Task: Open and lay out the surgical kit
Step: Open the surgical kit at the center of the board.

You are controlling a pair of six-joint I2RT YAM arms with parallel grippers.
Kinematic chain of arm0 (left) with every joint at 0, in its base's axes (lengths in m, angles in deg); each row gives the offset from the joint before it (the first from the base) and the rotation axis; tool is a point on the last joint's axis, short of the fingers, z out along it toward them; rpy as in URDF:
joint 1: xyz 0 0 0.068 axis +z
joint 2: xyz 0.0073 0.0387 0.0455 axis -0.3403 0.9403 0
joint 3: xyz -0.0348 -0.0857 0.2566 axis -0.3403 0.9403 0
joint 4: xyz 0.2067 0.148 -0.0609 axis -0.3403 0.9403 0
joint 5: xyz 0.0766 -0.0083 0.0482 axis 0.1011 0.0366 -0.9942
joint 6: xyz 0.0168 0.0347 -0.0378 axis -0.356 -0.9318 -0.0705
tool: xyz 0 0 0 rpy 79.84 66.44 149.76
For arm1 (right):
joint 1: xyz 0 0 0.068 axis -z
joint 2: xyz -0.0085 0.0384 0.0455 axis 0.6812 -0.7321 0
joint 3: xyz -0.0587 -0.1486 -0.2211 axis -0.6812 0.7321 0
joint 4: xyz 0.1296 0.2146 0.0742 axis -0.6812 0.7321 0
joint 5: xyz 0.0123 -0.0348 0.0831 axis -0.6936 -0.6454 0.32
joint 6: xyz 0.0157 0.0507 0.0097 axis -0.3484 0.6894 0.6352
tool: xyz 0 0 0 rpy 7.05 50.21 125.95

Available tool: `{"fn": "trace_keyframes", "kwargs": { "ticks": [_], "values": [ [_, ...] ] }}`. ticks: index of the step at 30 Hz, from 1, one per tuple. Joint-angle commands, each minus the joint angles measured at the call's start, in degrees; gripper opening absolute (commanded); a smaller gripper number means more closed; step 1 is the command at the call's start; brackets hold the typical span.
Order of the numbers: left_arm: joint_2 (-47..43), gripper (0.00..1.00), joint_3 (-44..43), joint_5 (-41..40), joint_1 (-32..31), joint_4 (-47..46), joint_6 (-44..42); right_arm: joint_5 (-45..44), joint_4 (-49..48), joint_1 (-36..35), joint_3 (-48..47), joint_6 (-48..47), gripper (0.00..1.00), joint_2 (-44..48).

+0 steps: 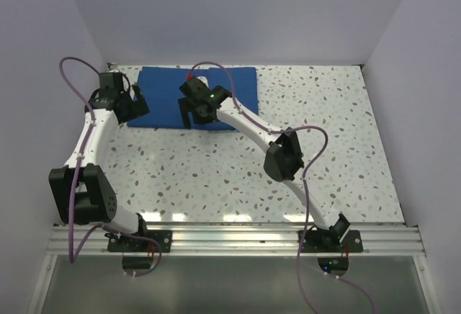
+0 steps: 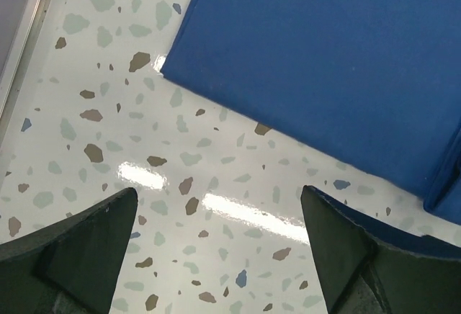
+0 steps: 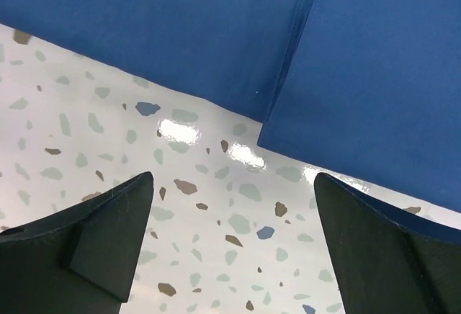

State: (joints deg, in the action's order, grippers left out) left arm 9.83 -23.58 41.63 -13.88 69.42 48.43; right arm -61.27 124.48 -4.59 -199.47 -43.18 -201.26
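L fingers [image 2: 79,256], R fingers [image 3: 94,249] spread; wrap [image 1: 162,96] ahead.

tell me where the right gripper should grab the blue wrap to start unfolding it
Probably the near corner of the overlapping flap, where a fold line meets the near edge of the blue wrap. It lies flat on the table, so come in low from the near side, one finger sliding under the edge. The right gripper is open and faces that corner.

White links, black joints, purple cables [image 1: 62,69] on left arm [image 1: 90,137] and right arm [image 1: 243,122] — dark claw fingers [image 2: 79,256].
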Motion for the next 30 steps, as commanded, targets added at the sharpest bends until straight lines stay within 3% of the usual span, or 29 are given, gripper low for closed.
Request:
{"fn": "trace_keyframes", "kwargs": {
  "ticks": [1, 3, 9, 17, 20, 23, 24, 29, 30],
  "values": [
    [-3.57, 1.0, 1.97, 2.04, 0.22, -0.44, -0.32, -8.94, 0.74, -0.55, -1.48, -0.85, 0.98, -0.74],
    [-5.07, 1.0, 3.29, 2.21, 0.22, -0.35, -1.11, -11.23, -1.63, -0.55, 1.34, -0.59, 0.98, -0.38],
    [-7.09, 1.0, 6.55, 3.44, 0.22, -0.61, -1.9, -17.74, -1.73, -0.46, -3.05, -1.47, 0.95, -4.16],
    [-4.99, 1.0, 6.29, 5.9, 0.22, -1.58, -1.73, -16.78, -1.65, -0.28, -1.47, -1.2, 0.84, -5.91],
    [-3.84, 1.0, 5.76, 6.52, 0.22, -1.58, -1.73, -16.87, -1.03, -0.28, -0.33, -1.29, 0.71, -6.0],
    [-3.31, 1.0, 5.76, 6.96, 0.22, -2.02, -1.73, -16.69, -0.94, -0.2, 0.55, -1.81, 0.5, -5.83],
    [-3.05, 1.0, 5.67, 7.05, 0.22, -2.11, -1.73, -16.43, -0.68, 0.06, 0.64, -1.82, 0.38, -5.83],
    [-1.99, 1.0, 5.32, 7.05, 0.13, -2.02, -1.73, -14.59, -1.2, 2.61, 3.8, -0.33, 0.14, -3.11],
    [-1.73, 1.0, 5.23, 7.13, 0.04, -2.19, -1.81, -14.41, -1.12, 2.79, 3.9, -0.24, 0.02, -2.76]
  ]
}}
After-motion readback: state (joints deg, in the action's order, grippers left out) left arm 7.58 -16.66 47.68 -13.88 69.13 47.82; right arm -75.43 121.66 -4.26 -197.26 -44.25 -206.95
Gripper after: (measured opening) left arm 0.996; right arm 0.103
